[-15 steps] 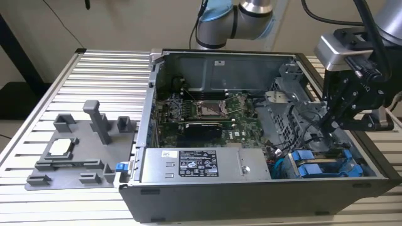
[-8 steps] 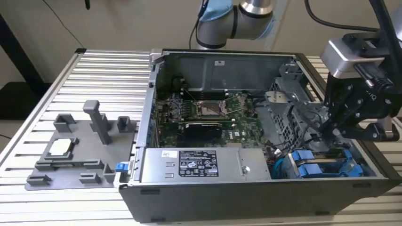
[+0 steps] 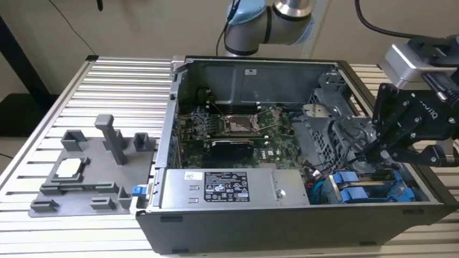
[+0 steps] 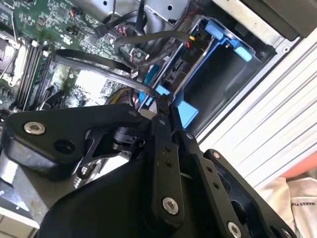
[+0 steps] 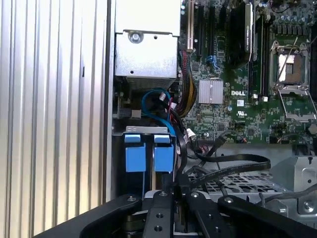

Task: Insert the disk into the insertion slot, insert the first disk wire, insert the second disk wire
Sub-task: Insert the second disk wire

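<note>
Setting, exterior view: ribbed aluminium table [image 3: 107,86] against a beige wall. On it, an open black case [image 3: 287,226] lying on its side; at the exterior view's left, a grey fixture plate [image 3: 86,177] with upright blocks. Inside the case: green motherboard [image 3: 229,129], silver power supply [image 3: 229,188] with a pale label. At the exterior view's right, the drive cage [image 3: 401,188] holds one drive, with an empty blue-framed space beside it. Black gripper [image 3: 373,153] reaches down into the case just above the blue frames, among black cables [image 3: 344,156]. Arm base [image 3: 265,27] stands behind the case.

Second wrist view: gripper [image 4: 159,110] fingers drawn together, their tips on a black cable by a blue tab of the drive carrier, near the drive's rear; whether they truly clamp it cannot be told. Blue carrier [image 4: 225,42] sits in the cage.

First wrist view: two blue tabs [image 5: 148,156] seated in the bay [image 5: 119,163], side by side. Blue wire [image 5: 156,99] loops between them and the power supply [image 5: 146,54]. Fingers [image 5: 158,213] close together.
</note>
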